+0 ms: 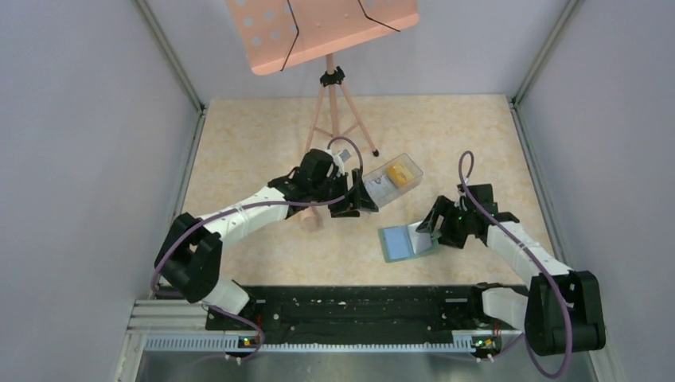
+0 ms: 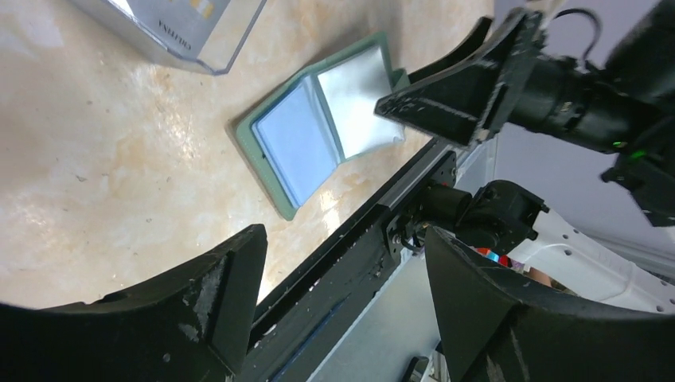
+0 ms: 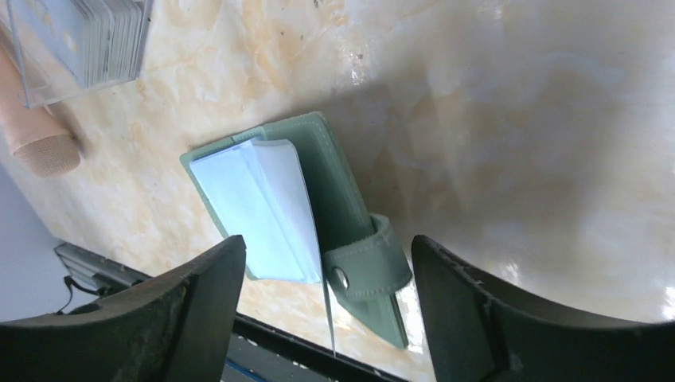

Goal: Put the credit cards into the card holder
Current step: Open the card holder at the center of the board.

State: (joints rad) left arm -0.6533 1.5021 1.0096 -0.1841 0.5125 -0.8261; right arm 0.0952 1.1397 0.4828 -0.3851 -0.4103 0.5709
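The green card holder (image 1: 406,242) lies open on the table near the front, its pale blue sleeves up; it also shows in the left wrist view (image 2: 322,127) and the right wrist view (image 3: 318,199), snap strap toward the camera. The credit cards (image 1: 394,177), orange-yellow and white, sit in a clear plastic box (image 1: 414,169); several white cards show in the right wrist view (image 3: 95,36). My left gripper (image 1: 368,199) is open and empty at the box's near left end. My right gripper (image 1: 428,225) is open and empty just right of the holder.
A pink music stand (image 1: 334,103) stands at the back, a separate pink cylinder (image 1: 310,220) under my left arm. Grey walls close both sides. A black rail (image 1: 358,306) runs along the front edge.
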